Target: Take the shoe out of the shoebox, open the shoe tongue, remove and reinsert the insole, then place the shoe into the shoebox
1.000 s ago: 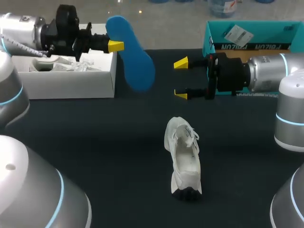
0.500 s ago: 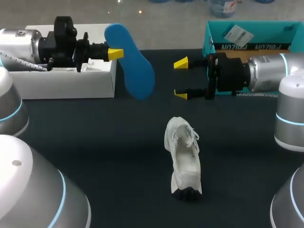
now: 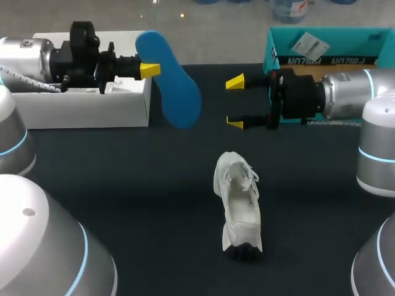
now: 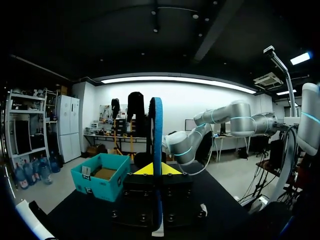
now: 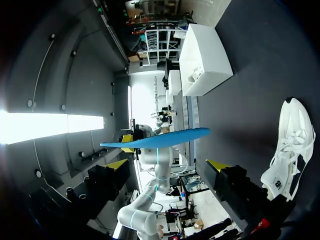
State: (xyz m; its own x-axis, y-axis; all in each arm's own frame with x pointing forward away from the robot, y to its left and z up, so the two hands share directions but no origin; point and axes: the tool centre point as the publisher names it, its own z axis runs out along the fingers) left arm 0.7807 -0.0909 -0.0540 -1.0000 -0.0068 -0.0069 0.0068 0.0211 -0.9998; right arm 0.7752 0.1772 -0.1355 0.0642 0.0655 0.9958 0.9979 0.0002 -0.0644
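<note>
A white shoe (image 3: pixel 239 203) lies on the dark table near the middle, its opening facing up; the right wrist view shows the shoe (image 5: pixel 290 145) beside and below that gripper. My left gripper (image 3: pixel 150 69) is shut on a blue insole (image 3: pixel 171 83), which hangs in the air at the back left of centre. In the left wrist view the insole (image 4: pixel 156 145) stands edge-on between the left gripper's (image 4: pixel 152 169) yellow tips. My right gripper (image 3: pixel 234 102) is open and empty, facing the insole from the right. From the right gripper (image 5: pixel 166 164), the insole (image 5: pixel 157 139) floats just ahead.
A white box (image 3: pixel 86 105) with white packing inside stands at the back left, under my left arm. A teal shoebox (image 3: pixel 327 46) stands at the back right behind my right arm, and shows as a teal box (image 4: pixel 102 175) in the left wrist view.
My left gripper with the blue insole has dropped slightly and drawn a little back to the left, and is still moving. The right arm and the shoe have not moved.
</note>
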